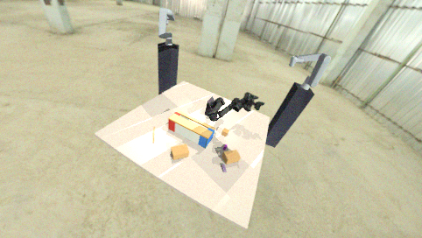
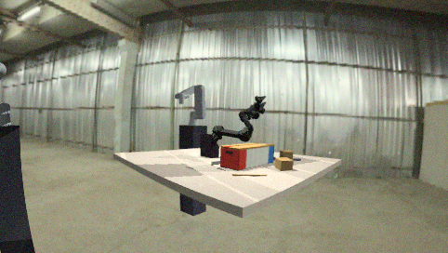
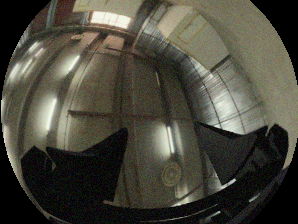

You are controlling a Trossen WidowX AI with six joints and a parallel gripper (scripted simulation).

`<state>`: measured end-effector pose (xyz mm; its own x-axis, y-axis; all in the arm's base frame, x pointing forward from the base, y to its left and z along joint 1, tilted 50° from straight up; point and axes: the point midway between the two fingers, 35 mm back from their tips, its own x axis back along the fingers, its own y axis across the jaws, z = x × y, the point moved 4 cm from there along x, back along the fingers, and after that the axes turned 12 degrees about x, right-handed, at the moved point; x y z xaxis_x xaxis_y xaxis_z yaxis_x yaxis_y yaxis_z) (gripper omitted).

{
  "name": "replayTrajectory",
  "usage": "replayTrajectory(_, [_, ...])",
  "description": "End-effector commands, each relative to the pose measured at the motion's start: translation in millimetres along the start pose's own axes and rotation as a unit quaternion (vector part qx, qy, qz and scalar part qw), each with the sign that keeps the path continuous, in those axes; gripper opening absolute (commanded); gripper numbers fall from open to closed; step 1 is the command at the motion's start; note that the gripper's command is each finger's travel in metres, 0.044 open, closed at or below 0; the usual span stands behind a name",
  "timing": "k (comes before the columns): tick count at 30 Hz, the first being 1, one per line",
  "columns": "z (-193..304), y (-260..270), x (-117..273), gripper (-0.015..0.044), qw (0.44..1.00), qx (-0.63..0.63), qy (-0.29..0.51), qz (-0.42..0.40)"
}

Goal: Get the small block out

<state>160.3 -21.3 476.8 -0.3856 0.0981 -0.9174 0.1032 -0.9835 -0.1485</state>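
Note:
The box stands on the table, with a tan top, a pale front, a red end and a blue end. No block can be made out inside it; the shelf is too small to see. A small orange cube lies on the table beyond the blue end; whether it is the task's block I cannot tell. My gripper is open with nothing between its fingers. It is raised high above the table, pointing up and away from the box.
Two larger orange-brown blocks stand in front of the box and off its blue end. A thin yellow stick lies off the red end. A purple piece and a darker purple one lie near the right block.

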Motion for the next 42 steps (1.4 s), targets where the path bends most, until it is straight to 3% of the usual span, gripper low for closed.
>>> replayTrajectory(1, [0.9,0.3,-0.2,0.04,1.0,0.002,0.002,0.0])
replayTrajectory(10, [74.8,10.4,-9.5,0.04,0.977,0.168,0.126,-0.022])
replayTrajectory(19, [156.3,-18.9,-2.7,0.04,0.882,0.386,0.267,-0.033])
replayTrajectory(31, [203.4,-108.4,20.2,0.04,0.661,0.629,0.41,-0.021])
replayTrajectory(42, [168.5,-206.9,39.5,0.04,0.393,0.768,0.505,0.03])
